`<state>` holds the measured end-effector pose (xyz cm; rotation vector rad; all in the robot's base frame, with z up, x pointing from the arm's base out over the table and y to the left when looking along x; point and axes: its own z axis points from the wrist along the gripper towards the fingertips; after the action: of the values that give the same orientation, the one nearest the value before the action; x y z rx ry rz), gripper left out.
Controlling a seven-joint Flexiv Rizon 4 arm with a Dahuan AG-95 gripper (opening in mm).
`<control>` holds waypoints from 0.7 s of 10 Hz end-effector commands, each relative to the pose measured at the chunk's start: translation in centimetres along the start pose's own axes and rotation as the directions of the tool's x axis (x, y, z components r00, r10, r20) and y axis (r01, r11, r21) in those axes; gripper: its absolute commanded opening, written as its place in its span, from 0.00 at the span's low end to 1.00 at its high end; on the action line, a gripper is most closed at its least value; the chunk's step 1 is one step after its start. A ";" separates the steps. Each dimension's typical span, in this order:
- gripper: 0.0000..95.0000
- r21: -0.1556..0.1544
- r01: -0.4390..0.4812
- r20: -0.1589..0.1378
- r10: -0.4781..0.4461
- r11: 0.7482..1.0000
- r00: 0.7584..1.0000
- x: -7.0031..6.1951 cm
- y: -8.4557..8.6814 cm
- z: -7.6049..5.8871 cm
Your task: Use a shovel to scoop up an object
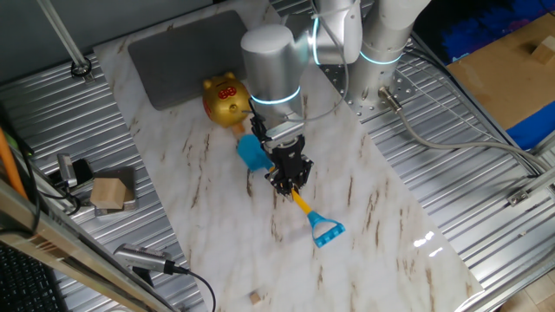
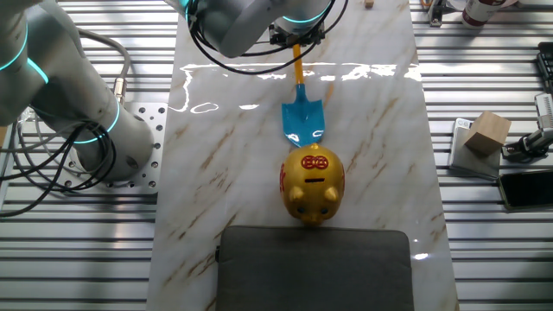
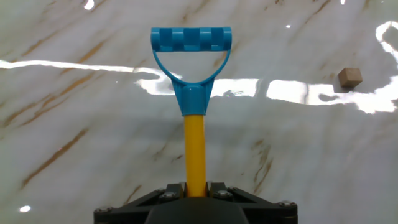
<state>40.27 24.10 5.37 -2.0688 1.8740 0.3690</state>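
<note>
The shovel (image 1: 295, 196) is held above the marble table (image 1: 390, 208), its blade near the gold pig bank (image 2: 312, 183). The gripper (image 1: 289, 179) is around the yellow shaft; its fingers seem closed on it, though the hand view shows only their base. Holding it mid-shaft probably gives control of the blade. The small cube (image 3: 349, 77) sits well apart, beyond the D-handle.

Arm (image 1: 273, 61): silver-grey cylindrical links, glowing cyan rings at joints. Gripper (image 1: 289, 178): black, visible screws. Black cables (image 2: 52, 151) beside base.
</note>
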 end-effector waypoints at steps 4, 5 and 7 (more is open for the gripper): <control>0.00 -0.001 0.012 -0.012 -0.012 1.000 1.000 0.5 0.2 -0.3; 0.00 -0.002 0.014 -0.015 -0.014 1.000 1.000 0.5 0.2 -0.3; 0.00 -0.002 0.020 -0.020 -0.020 1.000 1.000 0.7 0.2 -0.3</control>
<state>40.13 23.41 5.35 -2.0981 1.8654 0.3496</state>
